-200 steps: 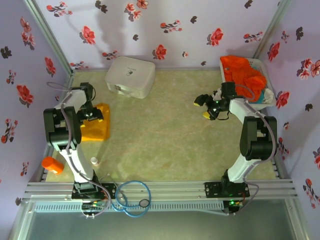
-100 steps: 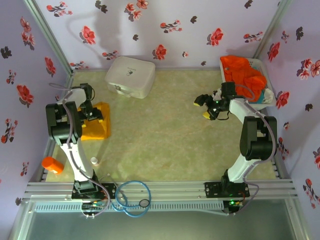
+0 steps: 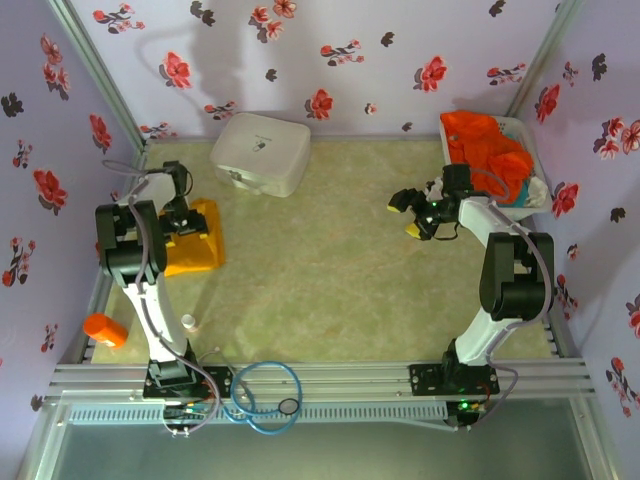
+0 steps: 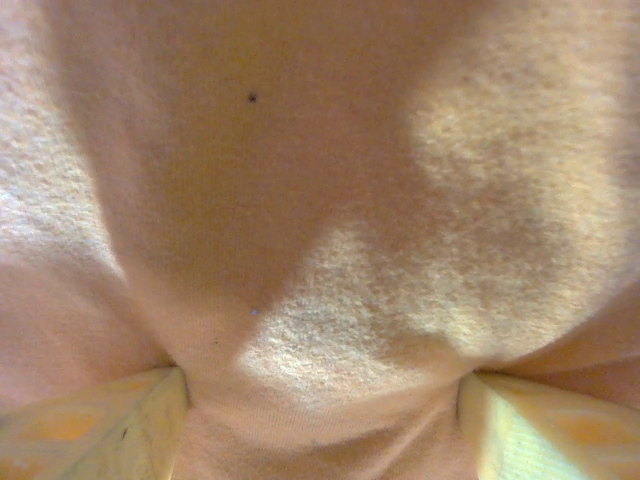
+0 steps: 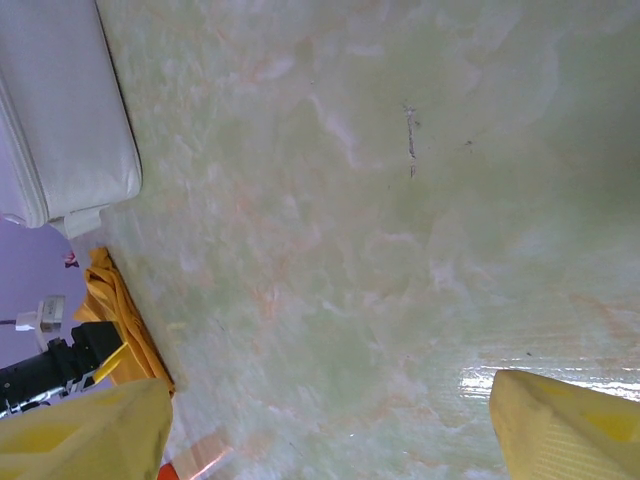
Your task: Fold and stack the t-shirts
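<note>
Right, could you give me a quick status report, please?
Left claw open, pressed into yellow shirt. Right claw open over table. Red-orange shirt bunched in basket. White case apart from both.

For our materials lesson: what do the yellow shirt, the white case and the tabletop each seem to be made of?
Yellow shirt: soft matte cloth, likely knit; a fine fuzzy texture and creases show close up.
White case: probably hard plastic; smooth, with rounded corners that hold their shape.
Tabletop: smooth, slightly glossy pale green surface with a marble-like pattern and a patch of glare; the actual material is unclear.
</note>
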Robot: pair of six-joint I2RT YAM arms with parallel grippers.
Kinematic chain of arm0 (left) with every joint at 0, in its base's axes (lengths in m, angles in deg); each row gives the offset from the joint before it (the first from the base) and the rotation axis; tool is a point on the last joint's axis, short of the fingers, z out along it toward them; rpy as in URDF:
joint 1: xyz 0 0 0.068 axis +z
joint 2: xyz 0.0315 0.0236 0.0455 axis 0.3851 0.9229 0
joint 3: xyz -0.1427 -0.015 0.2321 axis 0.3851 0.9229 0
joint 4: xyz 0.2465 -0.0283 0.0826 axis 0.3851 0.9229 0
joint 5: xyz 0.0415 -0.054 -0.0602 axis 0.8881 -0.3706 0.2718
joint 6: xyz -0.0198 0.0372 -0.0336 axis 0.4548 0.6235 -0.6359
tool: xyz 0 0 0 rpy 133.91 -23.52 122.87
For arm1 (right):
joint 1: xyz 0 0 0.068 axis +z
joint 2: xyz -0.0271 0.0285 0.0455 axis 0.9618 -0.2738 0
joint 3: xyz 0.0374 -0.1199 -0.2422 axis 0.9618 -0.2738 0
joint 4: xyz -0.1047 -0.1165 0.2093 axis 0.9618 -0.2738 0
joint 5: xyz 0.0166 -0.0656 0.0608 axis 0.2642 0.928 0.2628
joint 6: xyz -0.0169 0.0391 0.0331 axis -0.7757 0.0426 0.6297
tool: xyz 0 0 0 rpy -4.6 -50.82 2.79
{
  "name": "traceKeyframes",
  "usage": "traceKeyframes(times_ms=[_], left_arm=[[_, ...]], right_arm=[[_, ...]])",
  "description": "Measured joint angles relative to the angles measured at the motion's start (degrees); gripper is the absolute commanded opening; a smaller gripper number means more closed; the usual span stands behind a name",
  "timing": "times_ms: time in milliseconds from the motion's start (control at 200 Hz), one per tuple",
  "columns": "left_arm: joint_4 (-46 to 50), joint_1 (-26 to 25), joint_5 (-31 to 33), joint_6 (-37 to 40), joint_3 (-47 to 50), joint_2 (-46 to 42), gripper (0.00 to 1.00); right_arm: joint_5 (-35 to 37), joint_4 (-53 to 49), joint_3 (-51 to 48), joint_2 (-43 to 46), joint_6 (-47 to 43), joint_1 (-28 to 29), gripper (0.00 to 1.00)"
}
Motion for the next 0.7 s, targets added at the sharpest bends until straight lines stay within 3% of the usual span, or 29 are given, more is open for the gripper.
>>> traceKeyframes(times_ms=[230, 700], left_arm=[[-1.99, -3.43, 2.12, 0.42, 0.50, -0.17, 0.72], [-2.29, -3.13, 3.58, 0.33, 3.69, -6.97, 0.79]], right_arm=[[0.00, 0.00, 0.00, 0.00, 0.00, 0.00, 0.83], [0.50, -0.09, -0.33, 0.00, -0.39, 0.00, 0.84]])
